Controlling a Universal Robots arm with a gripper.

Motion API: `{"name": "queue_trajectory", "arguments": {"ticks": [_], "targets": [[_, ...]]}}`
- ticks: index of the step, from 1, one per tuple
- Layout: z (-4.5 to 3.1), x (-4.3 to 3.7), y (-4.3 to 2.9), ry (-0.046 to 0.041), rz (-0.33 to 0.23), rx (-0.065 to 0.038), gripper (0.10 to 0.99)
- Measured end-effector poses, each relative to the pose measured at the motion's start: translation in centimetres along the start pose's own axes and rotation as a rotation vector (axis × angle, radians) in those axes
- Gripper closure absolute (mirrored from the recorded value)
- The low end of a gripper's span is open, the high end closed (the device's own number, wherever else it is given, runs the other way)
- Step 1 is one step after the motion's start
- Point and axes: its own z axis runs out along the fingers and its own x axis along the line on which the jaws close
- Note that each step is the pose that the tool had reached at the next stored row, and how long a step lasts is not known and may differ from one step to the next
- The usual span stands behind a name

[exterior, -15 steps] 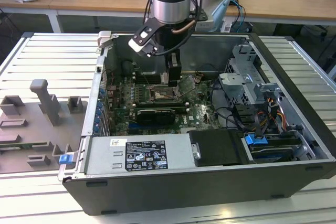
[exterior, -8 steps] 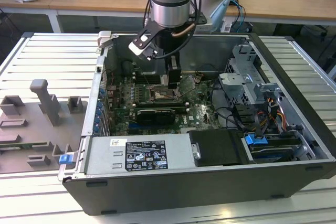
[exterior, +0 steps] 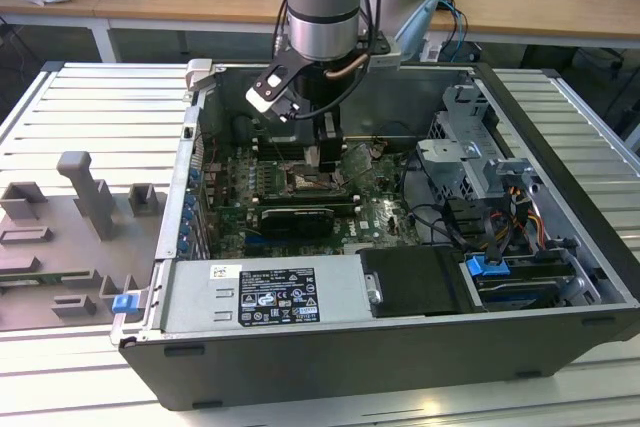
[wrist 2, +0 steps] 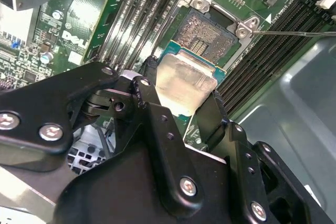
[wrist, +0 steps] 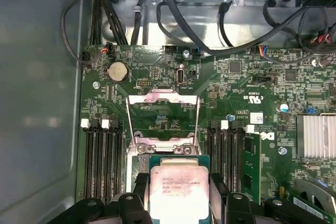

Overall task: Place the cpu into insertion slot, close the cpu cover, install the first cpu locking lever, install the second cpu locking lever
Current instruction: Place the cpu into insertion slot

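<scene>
Currently claw [wrist 2: 182, 88] pinches cpu [wrist: 178, 190] edges, insertion slot [wrist 2: 205, 32] near.

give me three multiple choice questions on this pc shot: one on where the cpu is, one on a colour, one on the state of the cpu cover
1. Where is the cpu?
A. in the gripper
B. seated in the insertion slot
C. lying on the cpu cover

2. What colour is the circuit board around the slot?
A. green
B. blue
C. red

3. The cpu cover is:
A. shut over the slot
B. open, swung back
C. taken off

Answers:
1 A: the fingers clamp two of its sides, and the slot's contacts are bare.
2 A: green board shows on every side.
3 B: the frame stands clear of the slot, with board showing through its cut-out.
</scene>
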Motion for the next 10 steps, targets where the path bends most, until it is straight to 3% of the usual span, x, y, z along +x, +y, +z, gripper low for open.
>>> {"name": "queue_trajectory", "arguments": {"ticks": [7,10], "targets": [[1.04,0.44,-0.2,0.0011,-0.001,0.0,0.545],[1.62,0.56,-0.88,0.0012,-0.002,0.0,0.545]]}}
